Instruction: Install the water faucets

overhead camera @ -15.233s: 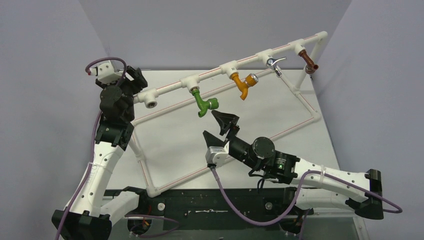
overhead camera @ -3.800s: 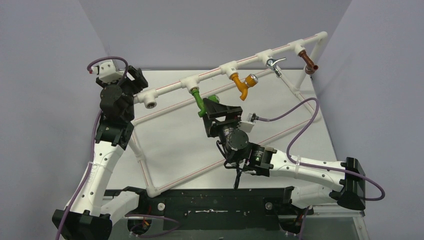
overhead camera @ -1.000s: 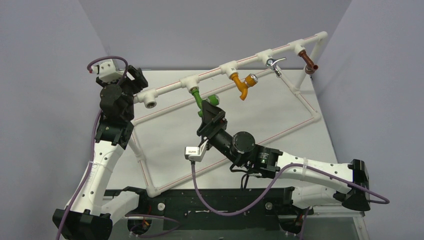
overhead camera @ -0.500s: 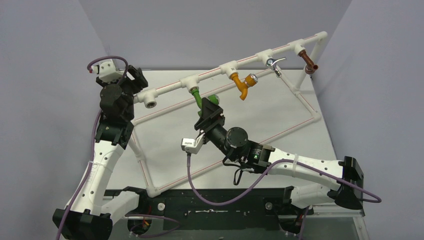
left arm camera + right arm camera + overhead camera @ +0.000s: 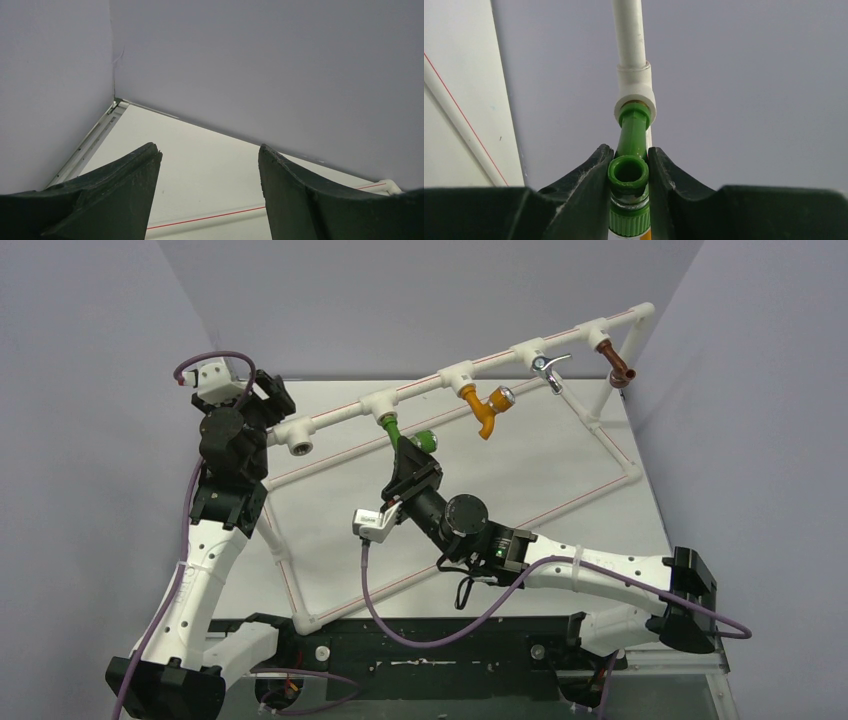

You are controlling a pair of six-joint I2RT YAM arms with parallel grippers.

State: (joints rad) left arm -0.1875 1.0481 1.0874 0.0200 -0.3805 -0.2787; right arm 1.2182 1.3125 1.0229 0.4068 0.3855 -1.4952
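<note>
One green tap (image 5: 629,172) — stem toward tee (image 5: 635,91), mouth toward right pincer (image 5: 629,155).

Plain walls of a pale grey-violet colour close the place on three sides. The back wall (image 5: 430,300) stands beyond the right claw (image 5: 411,456). One side wall (image 5: 80,460) is close on the left of the left claw (image 5: 262,392), and the other side wall (image 5: 760,440) is well to the right of the right claw. Under both claws lies the white, matt desk (image 5: 330,510). Ahead of the left claw, two walls meet in a corner (image 5: 114,75) that comes down to the edge of the desk. Nearer than both claws, a dark strip (image 5: 430,645) runs along the front edge of the desk; it carries pale specks, perhaps dust or scratches. The light is soft and even, with only weak shadows.
</note>
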